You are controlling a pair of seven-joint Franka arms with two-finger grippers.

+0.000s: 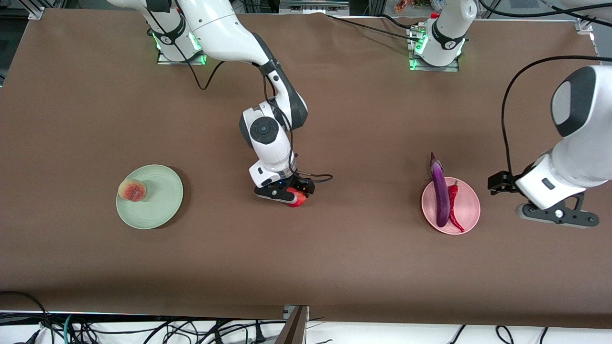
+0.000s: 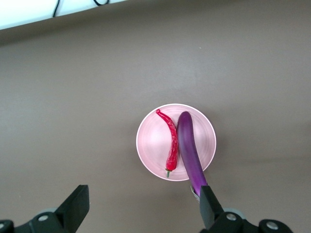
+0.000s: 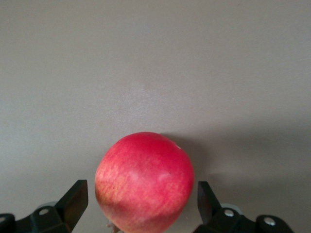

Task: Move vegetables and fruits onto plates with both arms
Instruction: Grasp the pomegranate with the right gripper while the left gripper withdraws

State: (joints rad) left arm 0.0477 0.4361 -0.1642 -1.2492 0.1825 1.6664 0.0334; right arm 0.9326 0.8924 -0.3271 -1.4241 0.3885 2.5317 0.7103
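The red pomegranate point(image 1: 297, 198) point(image 3: 144, 180) rests on the brown table near its middle. My right gripper point(image 1: 288, 192) point(image 3: 141, 194) is low around it and open, one finger on each side with a small gap to the fruit. The peach point(image 1: 132, 190) sits on the pale green plate point(image 1: 160, 203), at the rim away from my right gripper. The purple eggplant point(image 1: 440, 193) point(image 2: 190, 150) and the red chili pepper point(image 1: 453, 206) point(image 2: 171, 141) lie side by side on the pink plate point(image 1: 468, 203) point(image 2: 154, 141). My left gripper point(image 1: 557, 216) point(image 2: 143, 204) hangs open and empty, high beside the pink plate.
A brown cloth point(image 1: 334, 267) covers the whole table. Loose cables point(image 1: 95, 329) lie past the table edge nearest the front camera. A black cable point(image 1: 205, 81) trails on the cloth by the left arm's base.
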